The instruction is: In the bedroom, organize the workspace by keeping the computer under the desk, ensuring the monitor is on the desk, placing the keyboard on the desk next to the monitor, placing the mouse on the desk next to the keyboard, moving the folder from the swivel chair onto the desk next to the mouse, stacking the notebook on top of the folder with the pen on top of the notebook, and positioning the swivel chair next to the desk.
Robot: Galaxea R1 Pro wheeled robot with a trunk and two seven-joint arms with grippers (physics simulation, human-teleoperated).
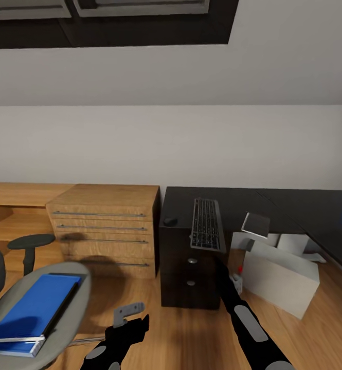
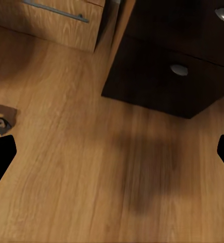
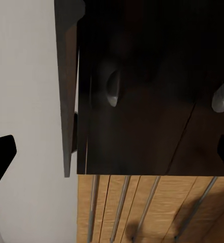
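Head view shows the keyboard [image 1: 207,224] and mouse [image 1: 170,221] already on the table [image 1: 273,205], while the blue folder [image 1: 33,312] waits on the chair [image 1: 70,303], and both my jaws are wide apart, holding nothing.

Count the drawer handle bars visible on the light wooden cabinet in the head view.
4, stacked one per drawer on the wooden cabinet: top bar, second, third, and bottom, whose left end is hidden behind the swivel chair.
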